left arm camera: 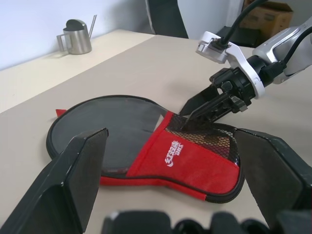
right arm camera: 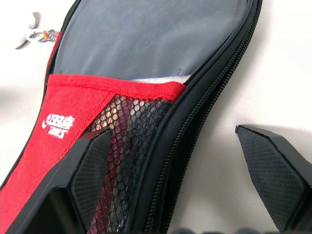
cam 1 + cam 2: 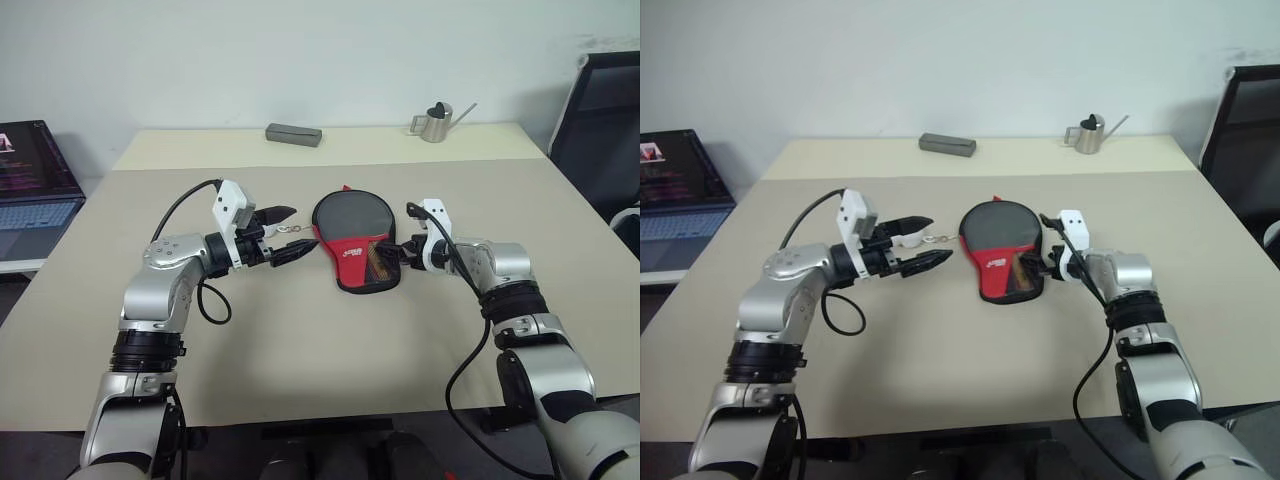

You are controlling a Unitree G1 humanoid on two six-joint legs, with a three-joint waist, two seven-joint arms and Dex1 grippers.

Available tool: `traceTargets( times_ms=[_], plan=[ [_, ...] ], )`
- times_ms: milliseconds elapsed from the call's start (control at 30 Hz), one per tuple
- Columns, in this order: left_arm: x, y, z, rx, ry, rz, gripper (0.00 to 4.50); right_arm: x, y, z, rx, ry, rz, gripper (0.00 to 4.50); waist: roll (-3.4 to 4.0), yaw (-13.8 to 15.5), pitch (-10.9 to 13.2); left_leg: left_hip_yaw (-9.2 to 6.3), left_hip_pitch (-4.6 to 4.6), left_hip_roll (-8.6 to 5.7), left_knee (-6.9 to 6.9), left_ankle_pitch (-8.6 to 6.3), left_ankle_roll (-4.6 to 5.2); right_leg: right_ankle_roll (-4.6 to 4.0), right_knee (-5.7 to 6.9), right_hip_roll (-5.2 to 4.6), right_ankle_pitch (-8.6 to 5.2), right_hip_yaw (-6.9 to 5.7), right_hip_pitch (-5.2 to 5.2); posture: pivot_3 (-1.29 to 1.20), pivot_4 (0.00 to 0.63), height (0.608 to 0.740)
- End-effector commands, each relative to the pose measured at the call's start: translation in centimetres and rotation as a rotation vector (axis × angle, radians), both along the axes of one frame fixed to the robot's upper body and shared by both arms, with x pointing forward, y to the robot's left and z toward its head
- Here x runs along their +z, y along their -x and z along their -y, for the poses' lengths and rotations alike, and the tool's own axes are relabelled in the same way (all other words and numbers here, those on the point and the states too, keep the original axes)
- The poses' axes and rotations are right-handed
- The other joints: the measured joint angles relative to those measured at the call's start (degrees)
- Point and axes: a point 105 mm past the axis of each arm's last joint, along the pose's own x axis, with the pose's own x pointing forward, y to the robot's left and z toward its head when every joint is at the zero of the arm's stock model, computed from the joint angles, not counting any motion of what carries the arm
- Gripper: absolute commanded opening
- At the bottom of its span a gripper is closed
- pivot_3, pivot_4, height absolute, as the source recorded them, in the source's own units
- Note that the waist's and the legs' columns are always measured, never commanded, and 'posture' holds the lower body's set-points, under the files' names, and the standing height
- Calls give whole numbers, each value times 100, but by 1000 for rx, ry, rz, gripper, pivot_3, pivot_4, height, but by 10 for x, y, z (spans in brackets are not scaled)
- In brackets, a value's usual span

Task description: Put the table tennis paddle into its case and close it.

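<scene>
Beige table [image 3: 300,360] is carrying the case [image 3: 355,245] at centre, w/ grey bar [image 3: 293,133] & metal watering can [image 3: 435,122] at far edge; laptop [image 3: 35,195] is sitting off to the left. Left gripper [image 3: 283,234] & right gripper [image 1: 195,107] are flanking the case, fingers wide, holding nothing. Right wrist view is showing zipper [image 2: 204,107] & mesh pocket [image 2: 126,146] close up.

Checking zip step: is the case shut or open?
Open: the case lies flat, its zipper teeth are parted along one edge, the rest unclear.

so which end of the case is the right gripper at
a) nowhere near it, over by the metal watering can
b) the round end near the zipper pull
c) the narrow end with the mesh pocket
c: the right gripper sits open at the mesh-pocket end of the case, one finger over the mesh and the other over the bare table.
</scene>
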Motion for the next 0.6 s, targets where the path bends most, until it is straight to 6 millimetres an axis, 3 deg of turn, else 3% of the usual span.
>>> traceTargets(
  times_ms=[33, 233, 467, 600],
  plan=[
    [16, 2, 1, -9, -8, 60, 4500, 5, 0, -17, 41, -66, -16, 4442, 0, -20, 0, 1, 2, 0, -1, 0, 0, -1, 0, 1, 0, 2, 0, 0, 150, 740],
    [17, 2, 2, -13, -8, 59, 4500, 9, -1, -28, 58, -104, -27, 4442, 0, -27, 0, 4, 4, 2, -1, 0, 0, -5, 1, 2, 3, 6, 0, 0, 150, 740],
    [16, 1, 1, -11, -9, 57, 4500, 1, -5, -25, 13, -101, -50, 4442, 1, -27, 0, 5, 6, 2, -1, 0, 0, -7, 1, 2, 5, 6, 0, 0, 150, 740],
    [15, 2, 1, -9, -10, 56, 4500, -1, -7, -22, -15, -102, -61, 3484, 1, -26, 0, 5, 7, 2, -1, 0, 0, -12, 2, 2, 9, 5, 1, 0, 150, 740]
  ],
)
